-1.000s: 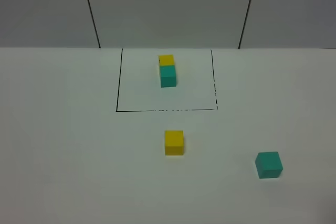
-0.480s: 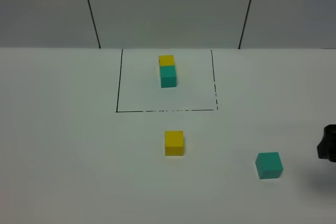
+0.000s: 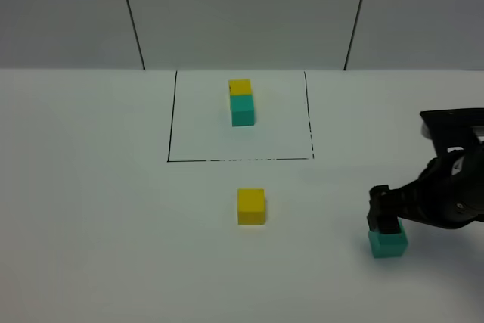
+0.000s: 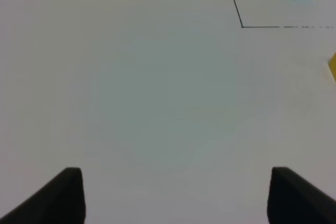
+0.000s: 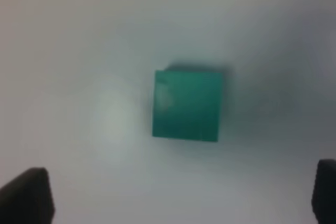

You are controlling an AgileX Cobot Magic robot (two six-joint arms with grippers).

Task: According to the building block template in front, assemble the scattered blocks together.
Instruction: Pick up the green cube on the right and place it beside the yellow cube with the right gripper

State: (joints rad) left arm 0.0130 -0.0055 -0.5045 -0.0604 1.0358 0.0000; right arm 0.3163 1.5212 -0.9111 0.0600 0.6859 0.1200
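We see our right pincer (image 5: 176,198) wide open and empty over the small matte teal-green cube (image 5: 187,105) near the right edge of the white surface (image 3: 91,225), while the matching yellow cube (image 3: 251,206) sits mid-surface. The black-outlined yellow-and-teal cube template (image 3: 241,102) lies toward the far edge. Our left pincer (image 4: 178,195) is open and holds nothing.

On the table (image 3: 76,202), upper centre of the high view: the building block template (image 3: 241,102), two cubes touching, one directly behind the other, inside the outline (image 3: 172,115), nearer its back edge. Below the outline's front line, mid-frame: the central loose cube (image 3: 251,206). Lower right, well apart from it: the right-hand loose cube (image 3: 388,243), under the right gripper (image 3: 386,221). In the right wrist view, same cube (image 5: 186,105) ahead of the spread fingertips, touching neither.
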